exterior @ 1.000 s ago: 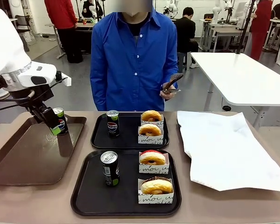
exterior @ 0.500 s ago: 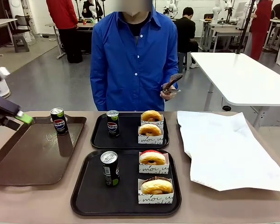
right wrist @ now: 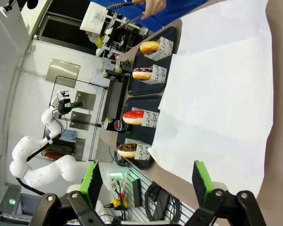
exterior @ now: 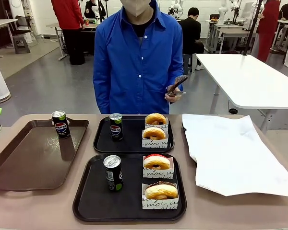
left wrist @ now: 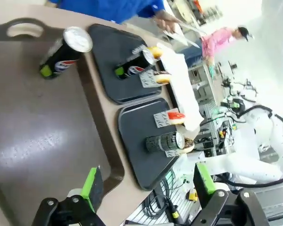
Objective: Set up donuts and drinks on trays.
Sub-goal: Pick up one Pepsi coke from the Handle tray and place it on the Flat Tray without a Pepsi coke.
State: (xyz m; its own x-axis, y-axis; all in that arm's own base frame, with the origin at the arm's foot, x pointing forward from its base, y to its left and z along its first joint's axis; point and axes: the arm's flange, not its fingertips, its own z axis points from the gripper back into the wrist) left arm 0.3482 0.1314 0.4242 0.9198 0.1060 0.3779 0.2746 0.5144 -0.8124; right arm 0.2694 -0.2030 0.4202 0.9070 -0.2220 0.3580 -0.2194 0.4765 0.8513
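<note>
Brown tray (exterior: 19,163), far left: one spare can (exterior: 61,124) standing upright at its far edge. Left gripper (left wrist: 146,181) pulled back to the left of it, fingers spread wide, gripping nothing. Two black trays (exterior: 132,201) mid-worktop, each carrying a can and two sleeved donuts (exterior: 156,162). Right gripper (right wrist: 146,176) off to the right, facing the white paper (exterior: 230,153), fingers wide, empty. Setup looking finished; next move likely only removing the spare can.

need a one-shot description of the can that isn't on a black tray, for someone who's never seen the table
Start at the long brown tray on the robot's left end of the table. At its far corner, nearest the person, one slim dark Pepsi can stands upright, alone. The other two cans each share a black tray with two sleeved donuts.
</note>
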